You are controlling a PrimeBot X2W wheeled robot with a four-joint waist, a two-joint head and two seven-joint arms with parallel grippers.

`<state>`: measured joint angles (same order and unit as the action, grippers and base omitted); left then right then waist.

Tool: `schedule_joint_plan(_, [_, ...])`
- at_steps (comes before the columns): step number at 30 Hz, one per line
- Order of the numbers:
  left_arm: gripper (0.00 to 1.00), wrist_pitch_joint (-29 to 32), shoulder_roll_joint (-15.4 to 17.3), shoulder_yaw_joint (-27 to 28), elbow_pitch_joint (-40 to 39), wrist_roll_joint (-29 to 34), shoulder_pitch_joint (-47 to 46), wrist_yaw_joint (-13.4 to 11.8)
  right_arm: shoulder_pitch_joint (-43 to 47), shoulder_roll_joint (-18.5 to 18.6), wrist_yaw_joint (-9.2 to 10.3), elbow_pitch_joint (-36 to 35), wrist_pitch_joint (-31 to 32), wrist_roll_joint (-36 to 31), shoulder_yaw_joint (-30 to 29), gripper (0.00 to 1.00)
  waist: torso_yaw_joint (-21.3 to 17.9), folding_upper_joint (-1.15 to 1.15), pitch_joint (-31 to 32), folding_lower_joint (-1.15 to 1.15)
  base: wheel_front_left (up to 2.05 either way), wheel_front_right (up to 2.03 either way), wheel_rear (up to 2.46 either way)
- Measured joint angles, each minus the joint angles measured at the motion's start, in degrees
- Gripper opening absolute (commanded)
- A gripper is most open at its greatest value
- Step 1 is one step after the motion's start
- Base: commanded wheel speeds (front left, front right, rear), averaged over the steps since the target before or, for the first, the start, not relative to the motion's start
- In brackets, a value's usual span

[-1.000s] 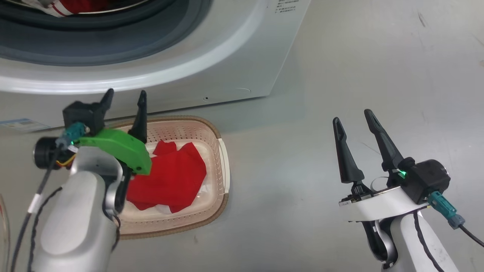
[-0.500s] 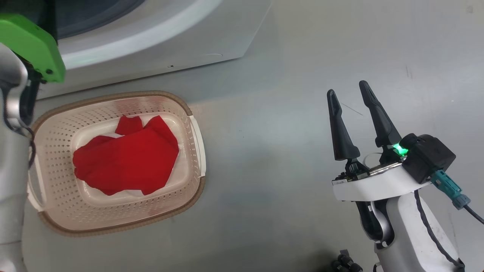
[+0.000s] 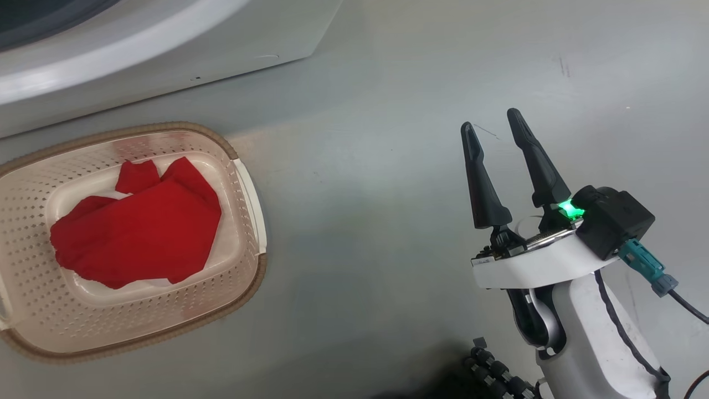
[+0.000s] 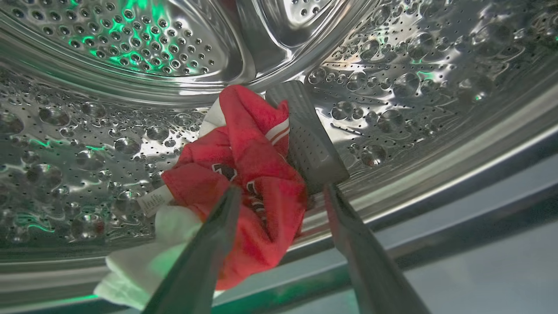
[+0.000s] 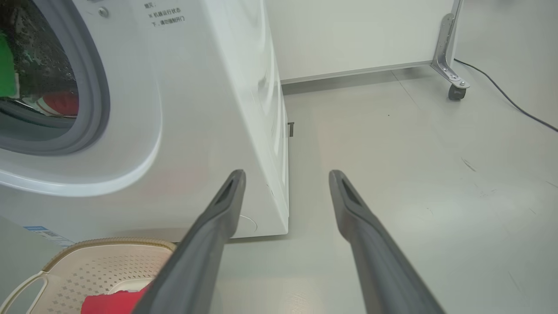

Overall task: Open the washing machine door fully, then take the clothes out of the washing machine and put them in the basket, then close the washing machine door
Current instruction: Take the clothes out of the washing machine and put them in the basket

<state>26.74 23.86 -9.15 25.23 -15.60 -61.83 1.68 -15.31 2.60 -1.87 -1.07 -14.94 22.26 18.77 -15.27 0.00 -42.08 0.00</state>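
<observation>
One of the clothes, a red garment (image 3: 138,227), lies in the cream basket (image 3: 252,221) on the floor below the white washing machine (image 3: 166,50). Inside the steel drum, a red and white jersey (image 4: 248,174) with dark lettering and a white label lies crumpled against a grey drum paddle (image 4: 309,139). My left gripper (image 4: 281,192) is open just in front of the jersey, its fingers apart on either side of it and not touching. My right gripper (image 3: 490,122) hangs open and empty over the bare floor, right of the basket. The washing machine door is out of view.
The machine's grey drum seal (image 5: 93,87) rings the open mouth. The grey floor (image 3: 360,194) stretches to the right of the machine. A metal frame leg on a caster (image 5: 453,83) and a black cable (image 5: 505,100) stand at the far right, by the white wall.
The head camera has turned right, so the basket and machine slid left. My left arm has left the head view and now reaches into the drum. The right gripper stays open.
</observation>
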Motion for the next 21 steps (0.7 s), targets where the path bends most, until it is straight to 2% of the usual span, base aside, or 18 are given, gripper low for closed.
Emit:
schedule_joint_plan(7, [1.0,4.43,3.67,0.3,1.87,1.08,-4.46,0.66,-0.99,-0.01,0.0,0.37,0.0,1.15,1.57,1.0,-1.97,0.0,-1.58,0.0,0.0,0.0,0.0])
schedule_joint_plan(16, [1.0,12.5,4.75,0.44,5.41,1.04,-7.39,1.12,-1.94,-0.01,0.48,0.62,0.0,2.46,2.12,1.0,-3.72,0.0,-3.23,0.0,0.0,0.0,0.0])
schedule_joint_plan(21, [1.0,16.68,5.97,0.73,7.14,1.07,-8.72,0.42,-2.08,-0.02,0.55,0.77,0.0,2.91,2.2,1.0,-3.99,0.0,-3.72,0.0,0.0,0.0,0.0])
